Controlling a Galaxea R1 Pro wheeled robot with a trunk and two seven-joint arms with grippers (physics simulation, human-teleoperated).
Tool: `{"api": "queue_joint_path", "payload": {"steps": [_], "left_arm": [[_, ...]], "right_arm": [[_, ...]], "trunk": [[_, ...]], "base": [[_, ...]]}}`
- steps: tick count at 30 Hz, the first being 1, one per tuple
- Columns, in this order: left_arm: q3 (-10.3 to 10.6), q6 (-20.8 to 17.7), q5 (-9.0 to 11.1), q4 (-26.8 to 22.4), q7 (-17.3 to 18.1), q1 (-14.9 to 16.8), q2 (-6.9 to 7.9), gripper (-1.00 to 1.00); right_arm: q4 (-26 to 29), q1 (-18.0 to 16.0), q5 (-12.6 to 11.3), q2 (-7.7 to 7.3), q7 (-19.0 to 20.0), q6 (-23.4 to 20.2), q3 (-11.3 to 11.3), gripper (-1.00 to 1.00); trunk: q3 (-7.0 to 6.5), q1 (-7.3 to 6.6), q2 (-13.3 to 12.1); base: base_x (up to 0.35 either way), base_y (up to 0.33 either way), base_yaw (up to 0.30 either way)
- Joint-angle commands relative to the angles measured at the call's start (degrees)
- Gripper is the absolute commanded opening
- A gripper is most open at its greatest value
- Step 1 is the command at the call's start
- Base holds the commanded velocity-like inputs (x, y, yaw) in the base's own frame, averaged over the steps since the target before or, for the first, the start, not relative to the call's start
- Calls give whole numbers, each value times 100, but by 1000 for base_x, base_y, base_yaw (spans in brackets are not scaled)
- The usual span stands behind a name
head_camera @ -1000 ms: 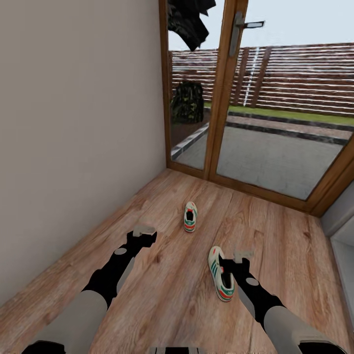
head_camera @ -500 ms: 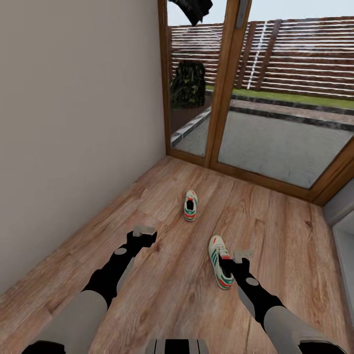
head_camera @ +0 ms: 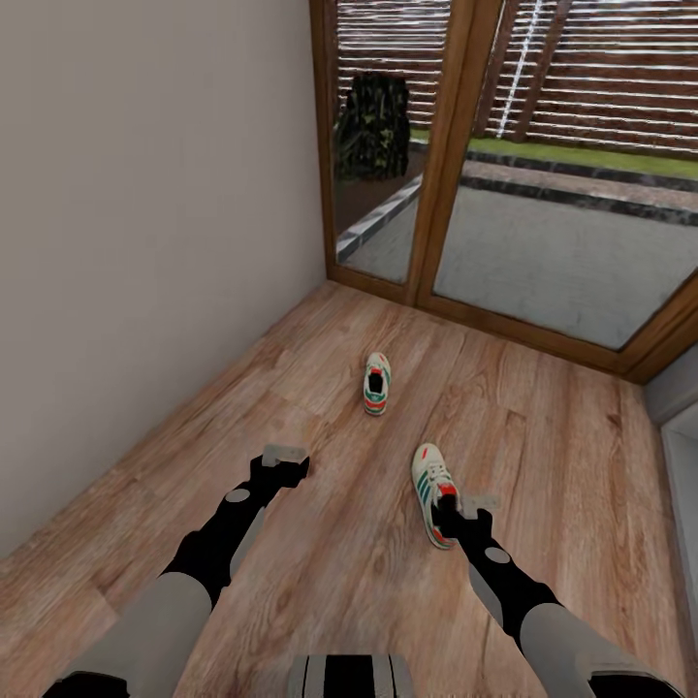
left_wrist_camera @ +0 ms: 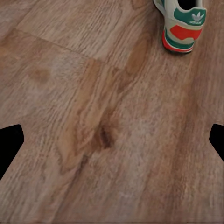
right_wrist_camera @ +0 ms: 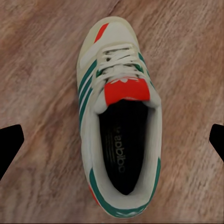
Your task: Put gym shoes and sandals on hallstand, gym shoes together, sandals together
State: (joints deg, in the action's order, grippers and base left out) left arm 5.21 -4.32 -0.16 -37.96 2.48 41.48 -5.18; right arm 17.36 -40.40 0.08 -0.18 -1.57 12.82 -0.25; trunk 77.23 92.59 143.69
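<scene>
Two gym shoes lie on the corridor floor (head_camera: 339, 553). The far gym shoe (head_camera: 376, 383) rests near the glass door, its red heel (left_wrist_camera: 184, 25) visible in the left wrist view. The near gym shoe (head_camera: 431, 490) lies under my right gripper (head_camera: 465, 505). In the right wrist view this shoe (right_wrist_camera: 119, 121) sits between the wide-apart fingertips (right_wrist_camera: 10, 142), apart from them. My left gripper (head_camera: 283, 454) hangs open over bare planks, short of the far shoe. The sandals and the hallstand are out of view.
A plain wall (head_camera: 145, 242) runs along the left. Wood-framed glass doors (head_camera: 441, 155) close the far end. The edge of a pale grey unit (head_camera: 679, 427) shows at the right border; I cannot tell what it is.
The whole picture has shifted upward, so the camera has moved. Against the near shoe, my right gripper now sits over its heel half instead of beside its middle.
</scene>
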Motion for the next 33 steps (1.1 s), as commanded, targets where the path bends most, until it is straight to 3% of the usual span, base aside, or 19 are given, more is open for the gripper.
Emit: {"api": "queue_joint_path", "payload": {"steps": [1,33], "left_arm": [[-3,-34,-2,-10,16,1,0,100],[-3,-34,-2,-10,16,1,0,100]], "right_arm": [[-5,-3,1,0,-11,18,-1,100],[-5,-3,1,0,-10,18,-1,100]], "trunk": [[36,1,3],[1045,83,46]], "base": [[0,0,0],[0,0,0]]}}
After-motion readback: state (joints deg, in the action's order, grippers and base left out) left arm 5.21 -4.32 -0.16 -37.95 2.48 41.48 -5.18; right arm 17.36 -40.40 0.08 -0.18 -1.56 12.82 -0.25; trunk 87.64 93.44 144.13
